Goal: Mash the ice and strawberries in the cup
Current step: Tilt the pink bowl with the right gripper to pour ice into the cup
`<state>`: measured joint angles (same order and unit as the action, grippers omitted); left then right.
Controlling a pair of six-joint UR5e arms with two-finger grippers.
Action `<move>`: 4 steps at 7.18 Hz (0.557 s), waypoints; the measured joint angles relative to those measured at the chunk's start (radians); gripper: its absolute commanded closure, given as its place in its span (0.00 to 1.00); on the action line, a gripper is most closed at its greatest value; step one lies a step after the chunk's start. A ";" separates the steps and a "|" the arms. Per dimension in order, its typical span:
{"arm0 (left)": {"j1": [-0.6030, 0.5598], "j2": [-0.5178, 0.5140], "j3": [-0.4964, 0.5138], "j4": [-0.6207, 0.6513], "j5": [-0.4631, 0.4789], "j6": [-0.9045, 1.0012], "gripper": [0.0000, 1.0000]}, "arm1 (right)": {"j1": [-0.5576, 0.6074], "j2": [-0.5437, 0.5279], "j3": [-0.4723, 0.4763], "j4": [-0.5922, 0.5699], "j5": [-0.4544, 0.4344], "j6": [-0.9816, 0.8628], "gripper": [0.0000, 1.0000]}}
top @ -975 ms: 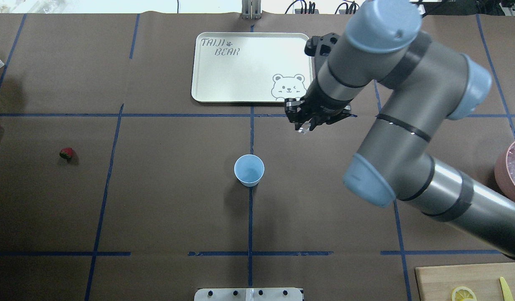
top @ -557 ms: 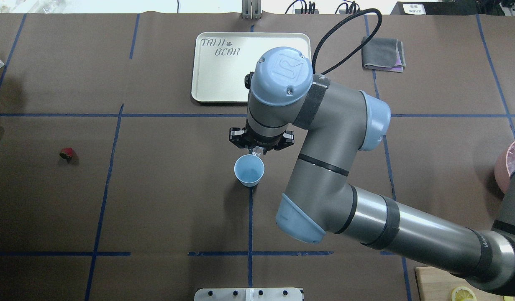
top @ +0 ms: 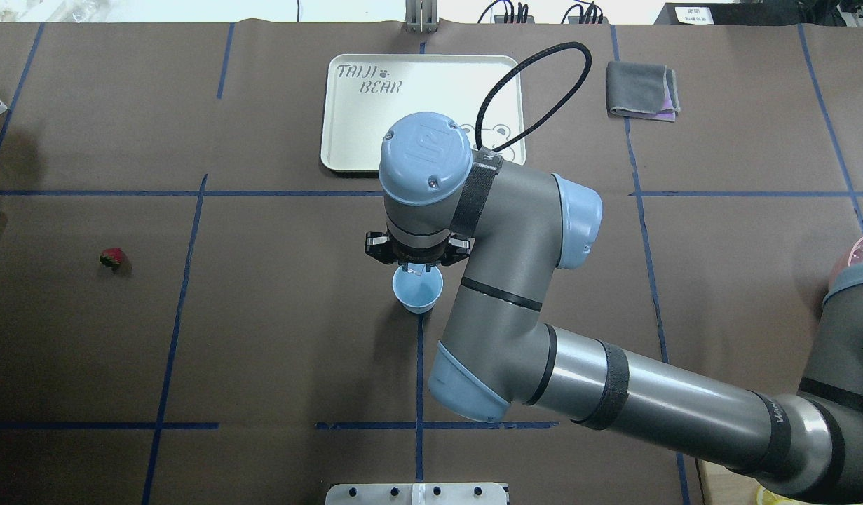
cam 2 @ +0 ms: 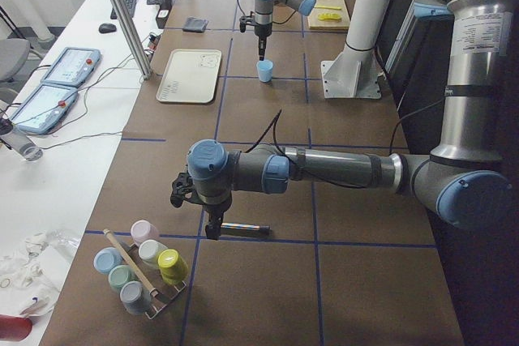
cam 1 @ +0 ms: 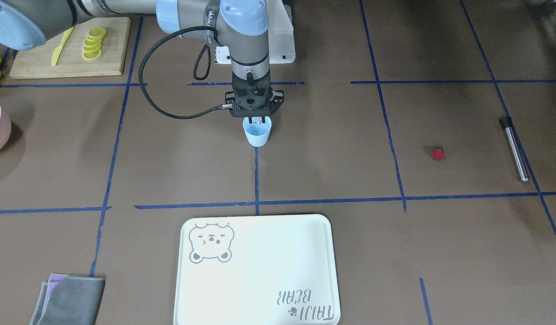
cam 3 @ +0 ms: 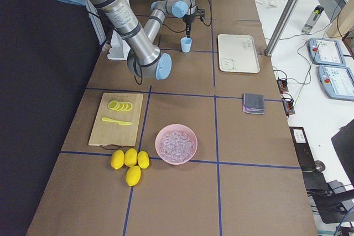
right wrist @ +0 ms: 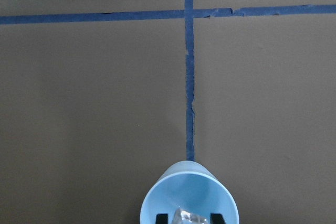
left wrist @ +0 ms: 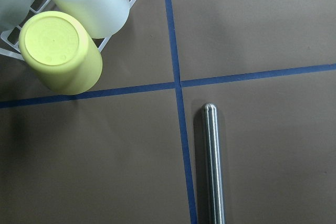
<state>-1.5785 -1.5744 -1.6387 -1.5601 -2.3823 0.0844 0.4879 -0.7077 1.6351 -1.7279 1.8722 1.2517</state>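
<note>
The pale blue cup (top: 420, 294) stands at the table's middle, on a blue tape line. My right gripper (top: 417, 270) hangs straight down over its mouth, shut on one clear lump of ice (right wrist: 189, 216). The wrist view shows that lump between the two fingertips (right wrist: 163, 217), just inside the cup (right wrist: 189, 195). The rest of the ice fills a pink bowl (cam 3: 176, 143). The red strawberry (top: 112, 257) lies alone far off, on the robot's left half. My left gripper (cam 2: 211, 231) hovers over a steel rod (left wrist: 212, 166); I cannot tell whether it is open or shut.
A white bear tray (top: 375, 112) lies beyond the cup, with a grey cloth (top: 643, 91) to its right. A cutting board (cam 1: 43, 63) carries lemon slices and a yellow knife, with whole lemons (cam 3: 128, 161) close by. A rack of coloured cups (cam 2: 142, 269) stands by the left arm.
The right arm swung left from beside the tray's corner to above the cup and came down, carrying the ice lump. The strawberry and the cup stayed put.
</note>
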 measured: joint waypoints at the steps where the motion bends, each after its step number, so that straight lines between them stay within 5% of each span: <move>1: 0.000 0.000 -0.001 0.000 0.000 0.000 0.00 | -0.005 0.000 -0.002 0.000 -0.001 0.000 0.82; 4: 0.000 -0.001 -0.001 0.000 -0.001 0.000 0.00 | -0.009 0.000 -0.002 0.001 -0.001 0.000 0.42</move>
<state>-1.5785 -1.5754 -1.6398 -1.5601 -2.3833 0.0843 0.4790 -0.7077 1.6330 -1.7271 1.8711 1.2517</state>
